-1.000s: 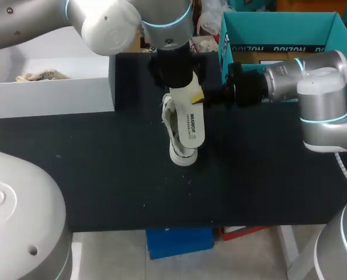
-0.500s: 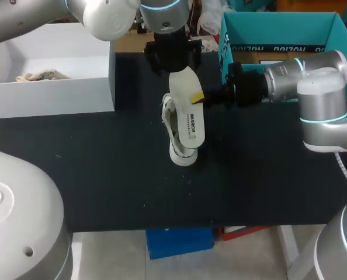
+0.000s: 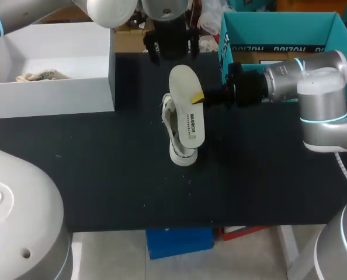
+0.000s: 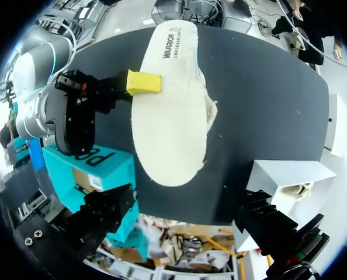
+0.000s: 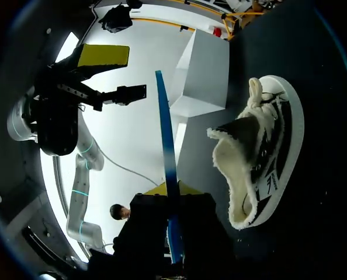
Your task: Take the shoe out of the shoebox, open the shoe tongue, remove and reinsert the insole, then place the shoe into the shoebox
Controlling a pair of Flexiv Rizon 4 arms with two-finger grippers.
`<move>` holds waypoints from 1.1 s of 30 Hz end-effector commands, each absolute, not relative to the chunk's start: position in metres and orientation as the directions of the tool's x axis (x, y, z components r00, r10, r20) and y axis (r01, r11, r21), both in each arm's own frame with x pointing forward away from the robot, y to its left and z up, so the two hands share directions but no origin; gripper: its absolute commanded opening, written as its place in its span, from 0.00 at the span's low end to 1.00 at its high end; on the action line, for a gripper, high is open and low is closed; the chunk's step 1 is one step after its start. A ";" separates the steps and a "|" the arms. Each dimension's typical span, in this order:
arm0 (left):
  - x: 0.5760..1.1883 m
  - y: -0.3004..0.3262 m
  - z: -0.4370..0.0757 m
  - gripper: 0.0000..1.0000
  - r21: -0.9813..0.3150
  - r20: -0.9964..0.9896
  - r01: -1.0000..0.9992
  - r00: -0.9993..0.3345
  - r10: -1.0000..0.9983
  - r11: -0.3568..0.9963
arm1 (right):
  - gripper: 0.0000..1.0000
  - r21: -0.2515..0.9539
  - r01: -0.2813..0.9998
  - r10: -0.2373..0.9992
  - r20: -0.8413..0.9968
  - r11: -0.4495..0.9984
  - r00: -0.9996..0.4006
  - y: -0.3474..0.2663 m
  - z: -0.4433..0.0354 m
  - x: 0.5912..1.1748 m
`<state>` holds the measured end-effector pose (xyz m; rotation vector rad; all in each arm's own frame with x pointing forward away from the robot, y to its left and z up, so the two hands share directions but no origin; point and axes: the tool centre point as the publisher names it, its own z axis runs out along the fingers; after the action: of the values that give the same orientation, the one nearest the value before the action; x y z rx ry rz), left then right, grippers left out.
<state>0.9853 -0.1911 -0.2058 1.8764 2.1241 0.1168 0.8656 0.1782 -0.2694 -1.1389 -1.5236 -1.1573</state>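
Observation:
A cream insole point(image 3: 186, 108) hangs over the middle of the black table, with my right gripper point(image 3: 198, 98) shut on its edge from the right. In the right wrist view the insole point(image 5: 167, 169) shows edge on between that gripper's point(image 5: 172, 197) yellow tips. Under it the white shoe point(image 3: 173, 133) rests on the table, and the same shoe point(image 5: 261, 157) stands on its sole with its fleecy lining showing. My left gripper point(image 3: 172, 53) stands open just beyond the insole's far end, touching nothing. From the left gripper point(image 4: 188, 221) the insole point(image 4: 170, 111) lies straight ahead. The white shoebox point(image 3: 51, 93) stands at the back left.
A teal cardboard box point(image 3: 278, 26) stands open at the back right, behind my right arm. The other shoe lies in the white shoebox. The near half of the black table point(image 3: 103, 186) is bare.
My left gripper has drawn back from over the insole's far end towards the table's far edge, staying open. The right arm, the insole and the shoe have kept still.

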 end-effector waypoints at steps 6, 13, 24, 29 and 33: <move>0.965 -0.195 -0.212 1.00 0.248 -0.181 0.959 -0.097 0.979 0.141 | 0.00 0.166 0.975 0.152 0.970 0.145 -0.188 0.179 -0.270 0.867; 0.932 -0.202 -0.210 1.00 0.262 -0.191 0.956 -0.081 0.978 0.131 | 0.00 0.166 0.975 0.152 0.970 0.145 -0.188 0.179 -0.270 0.867; 0.886 -0.207 -0.199 1.00 0.293 -0.168 0.947 -0.080 0.982 0.128 | 0.00 0.166 0.975 0.152 0.970 0.145 -0.188 0.179 -0.270 0.867; 0.865 -0.209 -0.200 1.00 0.297 -0.171 0.946 -0.081 0.982 0.130 | 0.00 0.166 0.975 0.152 0.970 0.145 -0.188 0.179 -0.270 0.867; 0.848 -0.214 -0.208 1.00 0.280 -0.179 0.952 -0.072 0.981 0.121 | 0.00 0.166 0.975 0.152 0.970 0.145 -0.188 0.179 -0.270 0.867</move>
<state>0.8569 -0.2158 -0.2018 1.8989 2.1001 0.1252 0.8656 0.1782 -0.2695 -1.1389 -1.5236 -1.1573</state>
